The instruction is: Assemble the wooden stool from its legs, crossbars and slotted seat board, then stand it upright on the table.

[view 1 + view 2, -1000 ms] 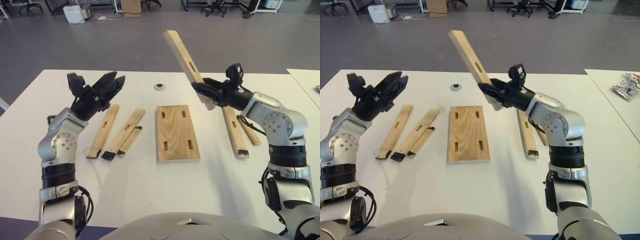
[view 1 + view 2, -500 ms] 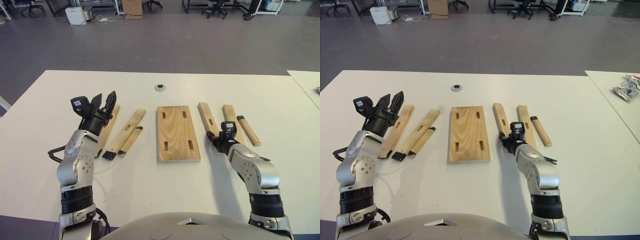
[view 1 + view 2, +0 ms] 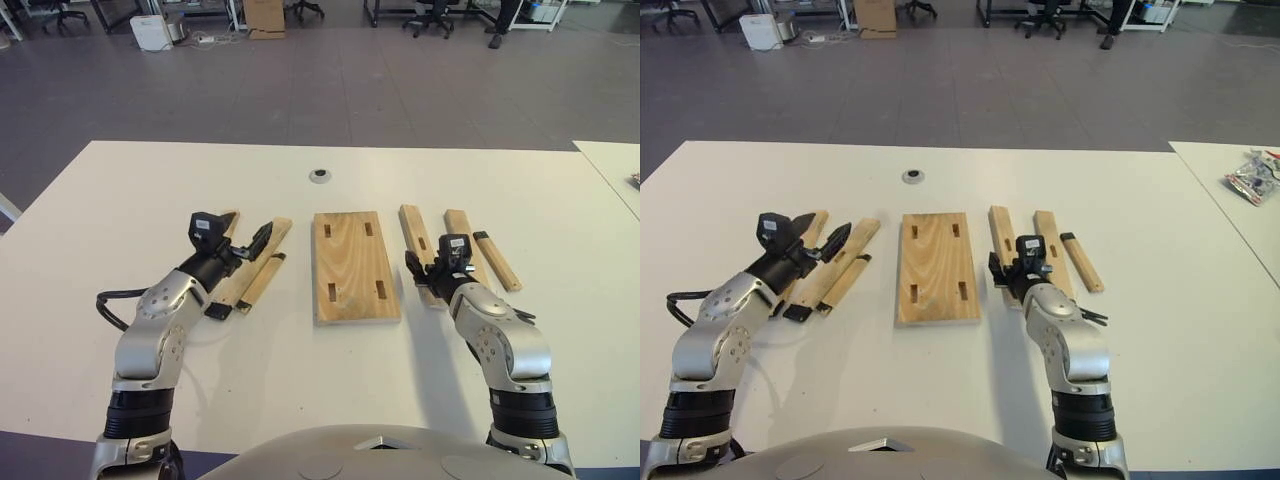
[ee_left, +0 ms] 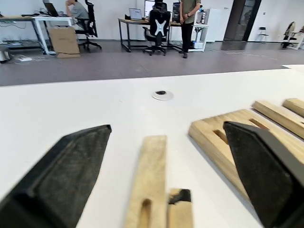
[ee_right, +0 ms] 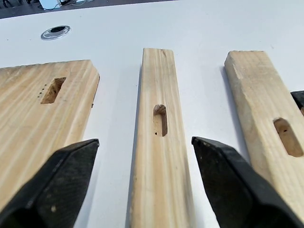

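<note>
Seat board (image 3: 356, 265) is lying flat mid-tabletop (image 3: 300, 370), slots facing up. L hand (image 4: 167, 129) is sitting low over a slotted leg (image 4: 154, 175) just left of the board, fingers spread wide, gripping nothing. R hand (image 5: 145, 141) is straddling the inner right leg (image 5: 161, 180) beside the board's other edge, fingers apart too, not clamped.

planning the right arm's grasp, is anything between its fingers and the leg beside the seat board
Nothing visible does. The right gripper is open, its fingers either side of the leg; the seat board and the neighbouring leg lie apart from it.
</note>
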You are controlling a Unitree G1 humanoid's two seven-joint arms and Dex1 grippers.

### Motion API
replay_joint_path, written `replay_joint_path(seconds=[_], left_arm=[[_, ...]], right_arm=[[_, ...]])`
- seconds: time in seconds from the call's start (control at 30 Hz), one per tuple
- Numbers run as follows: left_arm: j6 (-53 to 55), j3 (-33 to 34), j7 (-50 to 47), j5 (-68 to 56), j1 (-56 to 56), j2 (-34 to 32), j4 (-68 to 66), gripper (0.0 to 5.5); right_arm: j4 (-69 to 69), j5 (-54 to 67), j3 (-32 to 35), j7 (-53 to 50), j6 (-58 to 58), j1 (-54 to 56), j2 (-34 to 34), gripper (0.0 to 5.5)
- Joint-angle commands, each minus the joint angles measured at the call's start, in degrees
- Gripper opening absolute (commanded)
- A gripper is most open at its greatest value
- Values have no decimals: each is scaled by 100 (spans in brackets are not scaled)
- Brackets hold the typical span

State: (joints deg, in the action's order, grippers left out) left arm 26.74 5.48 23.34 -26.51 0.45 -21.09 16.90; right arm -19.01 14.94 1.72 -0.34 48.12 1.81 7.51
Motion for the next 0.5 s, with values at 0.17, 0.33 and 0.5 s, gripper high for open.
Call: replay_joint_path(seconds=[0.17,0.33,0.5], left_arm=[[1290,-296,174,-480,634,-51,4,435],[1223,-273,181,-273,639,-118,-311,435],[1074,-392,190,14,525,-188,-539,435]], right_arm=[[-23,-163,-13,-43,-158,-8,-214,366],[7,-222,-29,-2,-199,30,-253,366],[10,-236,-30,5,-232,44,-306,366]])
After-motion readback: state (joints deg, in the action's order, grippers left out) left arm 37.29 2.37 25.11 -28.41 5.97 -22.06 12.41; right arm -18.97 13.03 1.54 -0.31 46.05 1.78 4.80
